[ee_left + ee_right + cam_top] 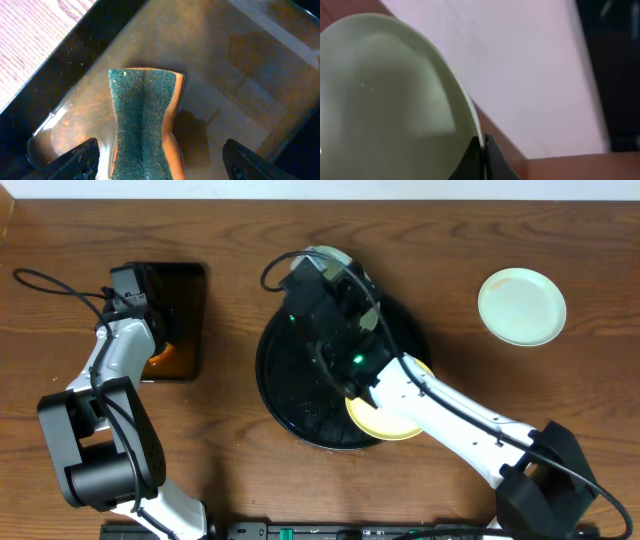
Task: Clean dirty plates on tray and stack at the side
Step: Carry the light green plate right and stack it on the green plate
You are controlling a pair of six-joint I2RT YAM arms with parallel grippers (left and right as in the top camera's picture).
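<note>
The right gripper (482,152) is pinching a green plate (385,100) by its rim at the far edge of the round tray (290,392), probably presenting it for wiping; the left gripper (160,162) is hanging spread astride the sponge (142,115) soaking in the rectangular tray (60,70); the yellow plate (385,425) is waiting on the round tray.

Overhead even, sharp, soft shadows — right wrist view blurred, washed out; left wrist crisp.

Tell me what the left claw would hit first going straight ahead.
The sponge, centred in the open left claw, lying in the small tray's brown liquid. Depth is unclear, but nothing shows in between.
</note>
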